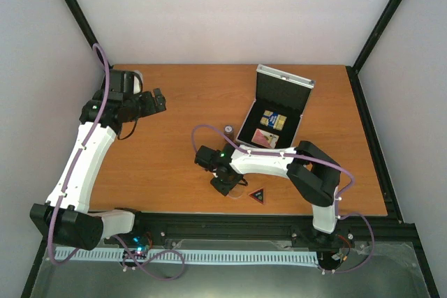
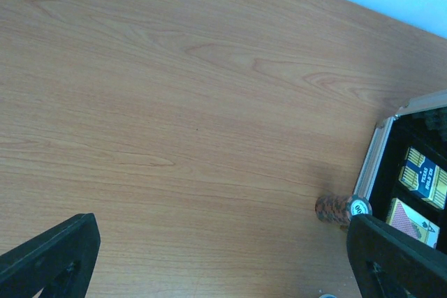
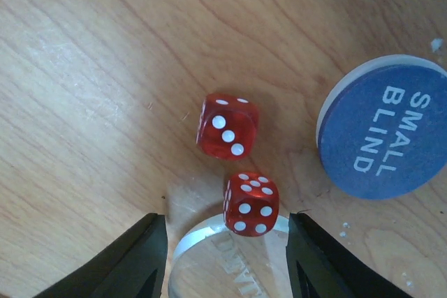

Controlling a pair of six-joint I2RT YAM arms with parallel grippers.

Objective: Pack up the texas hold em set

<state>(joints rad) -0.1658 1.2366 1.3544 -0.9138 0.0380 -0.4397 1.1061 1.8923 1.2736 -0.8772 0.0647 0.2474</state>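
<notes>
The silver case (image 1: 283,82) lies open at the back right, its black lining holding a blue-gold deck (image 1: 274,121) and a red deck (image 1: 265,137). A dark cylinder (image 1: 228,129) stands left of it. The black triangle (image 1: 259,195) lies near the front edge. My right gripper (image 3: 227,242) hangs open low over the table, its fingers on either side of the clear disc (image 3: 209,273) and close to its rim. One red die (image 3: 251,204) sits at the disc's edge and another (image 3: 227,125) lies beyond it. The blue chip (image 3: 380,130) lies to the right. My left gripper (image 1: 157,99) is open and empty.
In the left wrist view the cylinder (image 2: 335,209) stands just outside the case's metal rim (image 2: 374,155), with bare wood (image 2: 174,137) filling everything to its left. A black frame rail (image 1: 244,225) runs along the table's front edge.
</notes>
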